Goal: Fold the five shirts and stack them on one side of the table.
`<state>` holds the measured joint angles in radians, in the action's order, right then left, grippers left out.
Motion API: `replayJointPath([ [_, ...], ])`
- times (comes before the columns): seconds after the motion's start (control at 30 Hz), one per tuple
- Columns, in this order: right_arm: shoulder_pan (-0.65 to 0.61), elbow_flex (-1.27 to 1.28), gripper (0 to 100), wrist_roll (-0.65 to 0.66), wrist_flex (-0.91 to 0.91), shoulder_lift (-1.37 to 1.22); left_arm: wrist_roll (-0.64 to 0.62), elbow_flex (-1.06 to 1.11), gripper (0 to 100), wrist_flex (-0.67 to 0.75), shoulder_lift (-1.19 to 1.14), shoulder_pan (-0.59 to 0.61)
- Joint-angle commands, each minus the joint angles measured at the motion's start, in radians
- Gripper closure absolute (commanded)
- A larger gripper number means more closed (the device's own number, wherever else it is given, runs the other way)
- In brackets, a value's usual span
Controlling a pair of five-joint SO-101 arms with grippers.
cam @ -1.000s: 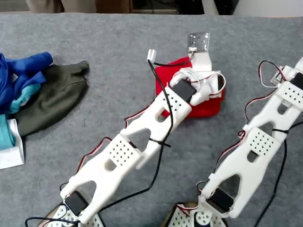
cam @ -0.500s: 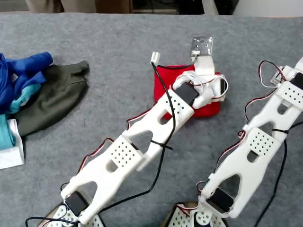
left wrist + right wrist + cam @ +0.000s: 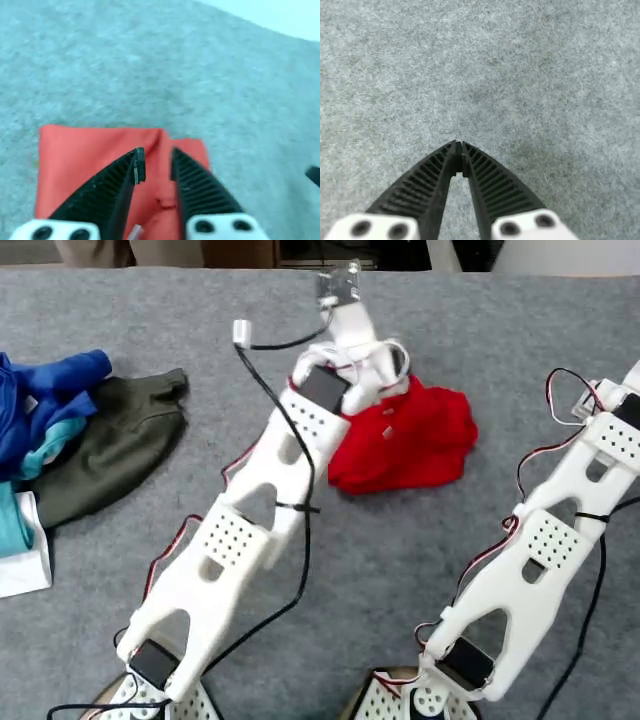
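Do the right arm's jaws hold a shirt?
No, the right arm's jaws are shut with nothing between them, and beneath them lies bare grey table.

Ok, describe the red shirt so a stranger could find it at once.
On the grey table, look near the middle, where the left arm's claw hangs. The red shirt lies there in a folded bundle. It is the only red garment and lies alone, far from the blue, teal and olive heap at the left edge.
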<state>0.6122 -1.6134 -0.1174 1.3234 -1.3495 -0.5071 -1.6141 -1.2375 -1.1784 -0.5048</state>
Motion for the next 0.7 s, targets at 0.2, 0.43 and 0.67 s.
replayJointPath([
  [0.2, 0.012, -0.044, 99.3, -0.005, -0.018, 0.008, 0.000, 0.041, 98, 0.018, -0.097, -0.104],
  [0.43, 0.012, -0.044, 99.3, -0.005, -0.018, 0.008, 0.000, 0.023, 98, -0.032, -0.096, -0.161],
  [0.67, 0.015, -0.044, 99.3, -0.006, -0.020, 0.008, 0.000, -0.061, 98, -0.173, -0.097, -0.253],
])
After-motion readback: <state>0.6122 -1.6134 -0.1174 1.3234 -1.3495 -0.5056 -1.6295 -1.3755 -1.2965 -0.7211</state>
